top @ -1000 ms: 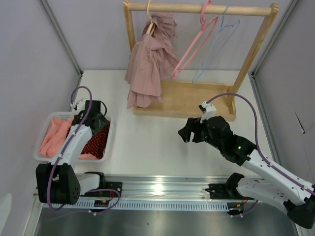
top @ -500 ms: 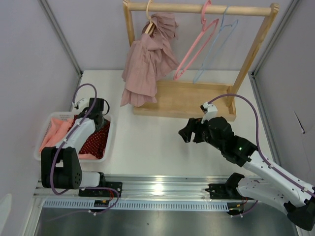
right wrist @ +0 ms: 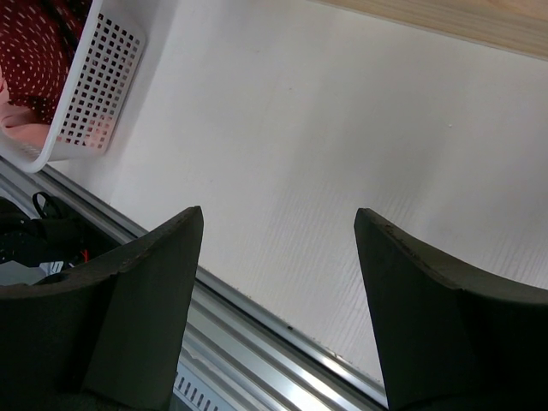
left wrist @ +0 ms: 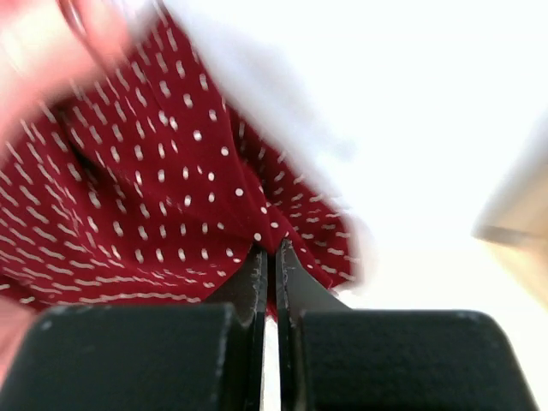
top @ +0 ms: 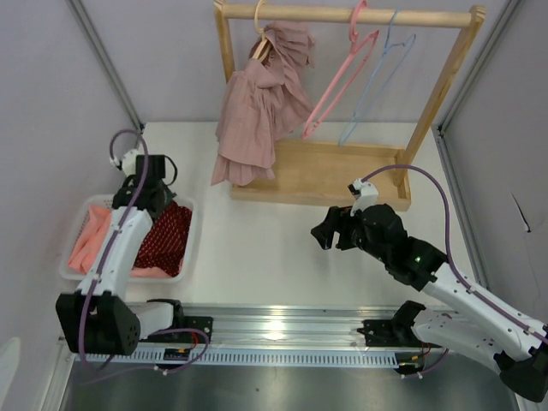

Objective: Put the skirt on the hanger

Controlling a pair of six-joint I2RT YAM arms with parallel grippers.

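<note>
A red skirt with white dots (top: 169, 238) lies in the white basket (top: 192, 248) at the left. My left gripper (top: 151, 202) is at the basket's far end. In the left wrist view its jaws are shut (left wrist: 274, 247) on a fold of the red skirt (left wrist: 171, 188). Empty pink (top: 338, 81) and blue (top: 377, 77) hangers hang from the wooden rack's rail (top: 342, 14). My right gripper (top: 324, 233) hovers over the bare table in front of the rack. It is open (right wrist: 278, 214), with nothing between its fingers.
A pink garment (top: 92, 238) shares the basket. A dusty-pink garment (top: 257, 111) hangs at the rack's left end on a wooden hanger. The rack's wooden base (top: 334, 171) sits at the back. The right wrist view shows the basket (right wrist: 94, 94) and the rail along the table's near edge (right wrist: 257, 317).
My left gripper has gone from open to shut on the red skirt, and its wrist has shifted toward the basket's far left end. The right arm has stayed put.
</note>
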